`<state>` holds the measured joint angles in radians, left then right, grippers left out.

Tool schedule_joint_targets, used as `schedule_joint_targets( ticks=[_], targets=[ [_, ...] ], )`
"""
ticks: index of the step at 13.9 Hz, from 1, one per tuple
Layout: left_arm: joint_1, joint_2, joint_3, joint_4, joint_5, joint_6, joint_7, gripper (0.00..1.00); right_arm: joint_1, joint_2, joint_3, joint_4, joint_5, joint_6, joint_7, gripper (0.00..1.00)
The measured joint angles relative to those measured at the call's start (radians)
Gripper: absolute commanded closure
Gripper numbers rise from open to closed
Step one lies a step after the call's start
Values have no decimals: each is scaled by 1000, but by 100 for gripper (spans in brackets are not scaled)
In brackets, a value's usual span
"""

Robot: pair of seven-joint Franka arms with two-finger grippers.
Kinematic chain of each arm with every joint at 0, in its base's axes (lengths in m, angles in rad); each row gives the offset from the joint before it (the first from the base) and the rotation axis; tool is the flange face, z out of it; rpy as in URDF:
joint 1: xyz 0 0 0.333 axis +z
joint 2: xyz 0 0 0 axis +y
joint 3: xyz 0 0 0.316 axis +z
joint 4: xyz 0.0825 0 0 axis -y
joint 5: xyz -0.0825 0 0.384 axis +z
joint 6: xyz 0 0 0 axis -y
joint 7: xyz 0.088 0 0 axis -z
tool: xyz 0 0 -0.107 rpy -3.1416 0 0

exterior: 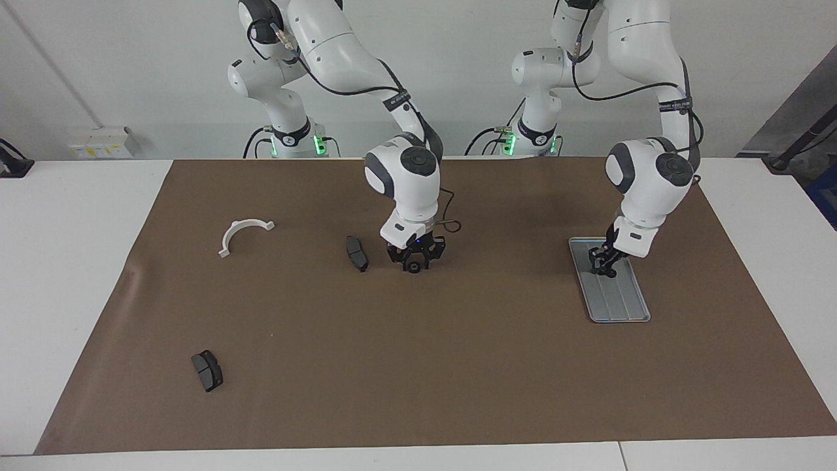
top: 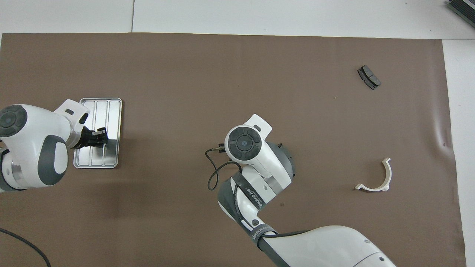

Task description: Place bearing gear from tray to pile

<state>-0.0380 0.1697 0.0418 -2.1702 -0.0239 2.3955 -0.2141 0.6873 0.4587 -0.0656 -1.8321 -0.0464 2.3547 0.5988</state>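
Facing view: a brown mat [exterior: 418, 366] covers most of the white table [exterior: 65, 261], and both Franka arms reach down onto it.

The right arm's gripper [exterior: 414, 263] is at the middle of the mat, right down at its surface, with its fingers spread around a small dark ring-shaped part, the bearing gear [exterior: 413, 267]; whether the fingers press on it or stand clear of it cannot be told. In the overhead view this gripper and the gear are hidden under the arm's own wrist.

The left arm's gripper [exterior: 603, 263] is low over the silver-grey ridged tray [exterior: 621, 307], at the tray's end nearer the robots; whether its fingers are apart or together cannot be told. The tray lies toward the left arm's end of the table, and its visible surface is bare.

The pile is a loose scatter. A white half-ring bracket [exterior: 243, 234] lies toward the right arm's end. One dark grey brake pad [exterior: 356, 253] lies just beside the right gripper. A second brake pad [exterior: 207, 370] lies farther from the robots, well apart from the bracket.
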Motion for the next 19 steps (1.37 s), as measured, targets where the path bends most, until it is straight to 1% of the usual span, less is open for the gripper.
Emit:
schedule_joint_targets(
  ticks=[2, 4, 6, 8, 11, 13, 14, 17, 18, 19],
  targets=[
    [-27, 1, -4, 55, 0, -21, -8, 86, -1, -1, -1, 0, 0, 0, 1, 100],
    [-81, 4, -6, 117, 0, -55, -64, 86, -2, -1, -1, 0, 0, 0, 1, 100],
    [-156, 13, -9, 156, 0, -70, -151, 86, -10, -6, -6, 6, 0, -1, 1, 100],
    [-237, 24, -12, 173, 0, -71, -247, 86, -52, -46, -11, 19, 0, -41, -11, 100],
    [-371, 31, -15, 189, 0, -70, -361, 86, -180, -139, -13, 25, 0, -132, -134, 100],
    [-467, 34, -16, 207, 0, -70, -426, 86, -281, -172, -15, 24, 0, -152, -241, 100],
    [-513, 44, -16, 232, 0, -70, -457, 86, -331, -176, -15, 23, 0, -153, -294, 100],
    [-631, 141, -16, 354, 0, -71, -536, 85, -457, -173, -15, 12, 0, -153, -437, 100],
    [-661, 179, -16, 385, 0, -71, -551, 78, -496, -172, -15, 7, 0, -153, -491, 100],
    [-678, 209, -16, 405, 0, -70, -556, 55, -531, -171, -15, 2, 0, -153, -548, 100]
  ],
)
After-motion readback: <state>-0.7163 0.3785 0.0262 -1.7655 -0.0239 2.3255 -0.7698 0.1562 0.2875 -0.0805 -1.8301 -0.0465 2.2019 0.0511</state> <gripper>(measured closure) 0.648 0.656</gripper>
